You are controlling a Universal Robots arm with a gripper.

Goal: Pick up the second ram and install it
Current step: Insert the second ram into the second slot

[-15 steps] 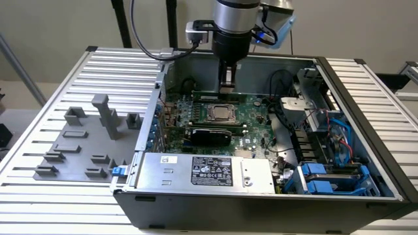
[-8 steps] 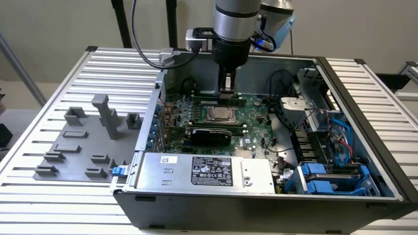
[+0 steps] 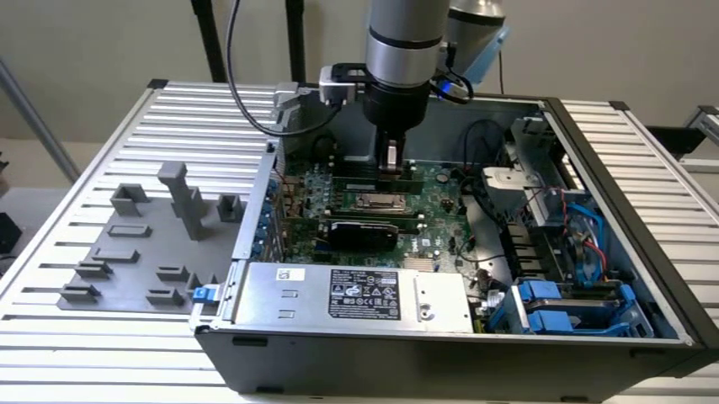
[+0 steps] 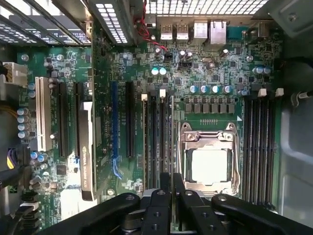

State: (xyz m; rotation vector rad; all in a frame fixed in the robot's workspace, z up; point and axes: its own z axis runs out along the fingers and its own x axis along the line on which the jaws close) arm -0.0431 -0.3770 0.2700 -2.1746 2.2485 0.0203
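My gripper (image 3: 390,167) reaches down into the open computer case, over the green motherboard (image 3: 440,217). Its dark fingers (image 4: 157,208) stand close together, shut on the thin top edge of the second ram (image 4: 169,137). I see the stick edge-on, along the memory slots just beside the CPU socket (image 4: 209,164). In the exterior view the second ram (image 3: 362,177) is a green strip under the fingertips. Whether it sits fully in the slot I cannot tell. White slot latches (image 4: 162,92) show at the far end of the slots.
The grey fixture plate (image 3: 146,252) with its blocks lies on the slatted table at the exterior view's left. A graphics card (image 4: 87,147), the power supply (image 3: 348,295), blue drive bays (image 3: 561,307), cables (image 3: 483,139) and the case walls (image 3: 607,168) crowd the gripper. More memory slots (image 4: 259,147) lie beyond the socket.
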